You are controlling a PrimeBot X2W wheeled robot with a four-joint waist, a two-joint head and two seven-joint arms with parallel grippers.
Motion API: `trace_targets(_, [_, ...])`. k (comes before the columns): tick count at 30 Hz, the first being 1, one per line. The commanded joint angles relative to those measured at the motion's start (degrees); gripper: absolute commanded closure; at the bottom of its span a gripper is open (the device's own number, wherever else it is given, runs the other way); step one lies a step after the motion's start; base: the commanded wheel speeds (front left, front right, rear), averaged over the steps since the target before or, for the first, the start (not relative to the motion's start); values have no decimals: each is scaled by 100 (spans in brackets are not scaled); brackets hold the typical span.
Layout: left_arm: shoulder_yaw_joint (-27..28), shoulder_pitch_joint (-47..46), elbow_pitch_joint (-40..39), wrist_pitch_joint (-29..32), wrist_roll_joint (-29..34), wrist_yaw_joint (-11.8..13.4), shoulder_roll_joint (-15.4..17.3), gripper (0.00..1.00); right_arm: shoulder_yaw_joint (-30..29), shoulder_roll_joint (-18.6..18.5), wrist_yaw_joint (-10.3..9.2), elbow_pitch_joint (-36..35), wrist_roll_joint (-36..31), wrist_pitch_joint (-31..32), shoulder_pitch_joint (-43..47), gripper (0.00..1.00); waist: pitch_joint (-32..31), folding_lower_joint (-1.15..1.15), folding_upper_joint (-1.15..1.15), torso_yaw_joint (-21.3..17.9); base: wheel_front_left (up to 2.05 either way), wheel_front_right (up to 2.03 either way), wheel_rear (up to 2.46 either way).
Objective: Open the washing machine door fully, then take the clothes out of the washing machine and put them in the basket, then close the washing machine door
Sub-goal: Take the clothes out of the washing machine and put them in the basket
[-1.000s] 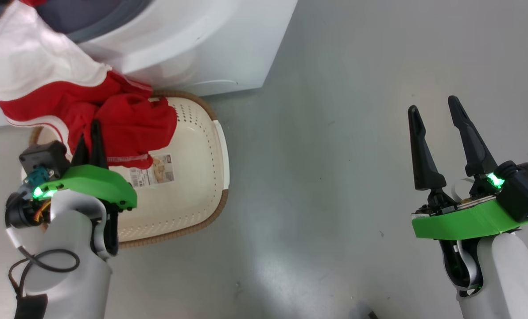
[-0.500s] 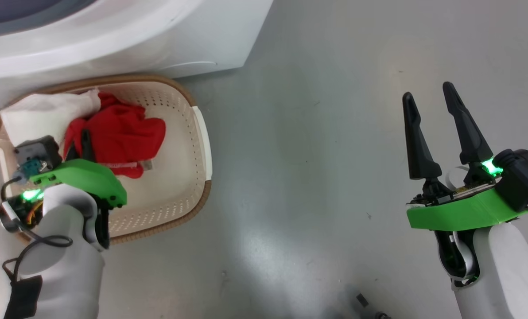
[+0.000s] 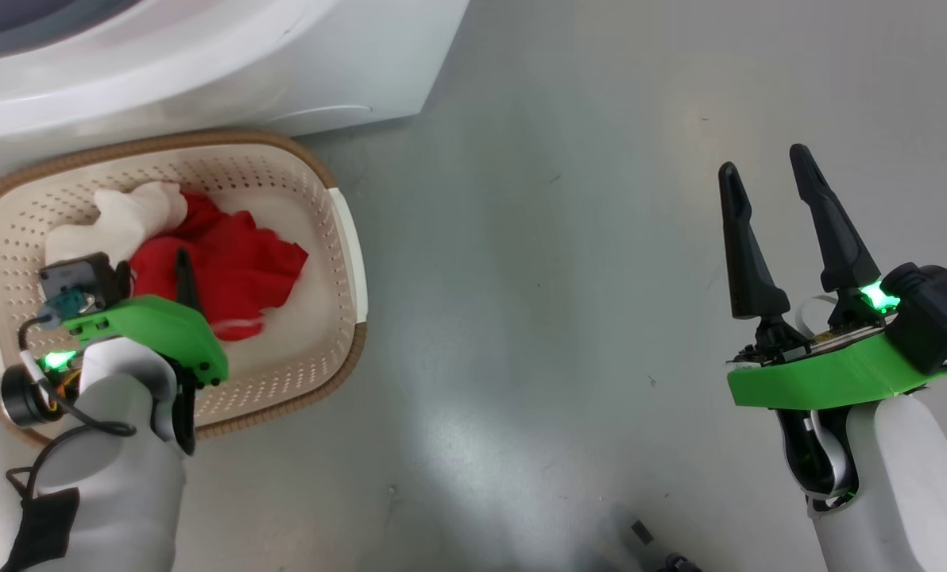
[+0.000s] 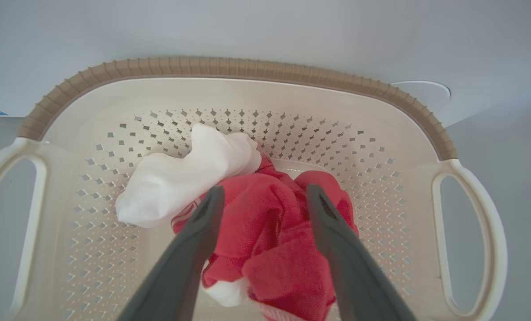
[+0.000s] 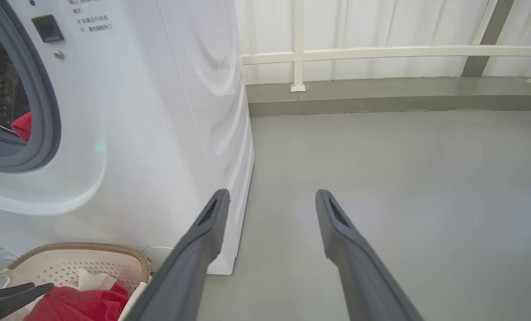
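The left end effector (image 4: pixel 265 189) is held over the basket (image 4: pixel 230 67) with its fingers spread wide. Nothing is pinched. The clothes (image 4: pixel 270 240) are seen between and under the fingers, lying in a heap on the basket's bottom. Whether they are touched by the fingers cannot be told. The heap is bright red and soft, with white trim, and a white piece (image 4: pixel 181 187) is tucked against its far left side. The right end effector (image 3: pixel 762 156) is spread wide too. It is held empty over the floor (image 3: pixel 561 238), well apart from the basket.

The washer (image 5: pixel 158 111) stands just behind the basket, and the basket's long side is laid along its front. A red piece (image 5: pixel 23 125) is seen inside the grey ring (image 5: pixel 51 120), so the job is judged not yet done. That piece lies up and ahead of the left end effector, past the basket's far rim. The left arm is the nearer one, so it is likely to be sent up for it.
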Motion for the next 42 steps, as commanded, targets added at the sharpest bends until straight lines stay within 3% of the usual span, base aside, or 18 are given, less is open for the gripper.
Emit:
trace_targets(1, [62, 41, -54, -70, 85, -33, 181, 0, 92, -42, 28, -107, 67, -37, 23, 0, -22, 0, 0, 21, 0, 0, 0])
trace_targets(16, [-148, 377, -679, -70, 302, 46, 41, 0, -5, -42, 28, -64, -42, -37, 131, 0, -476, 0, 0, 298, 0, 0, 0])
trace_targets(42, [188, 2462, -4669, -70, 388, 1, -244, 0, -366, -42, 28, 166, -340, -37, 595, 0, -1941, 0, 0, 693, 0, 0, 0])
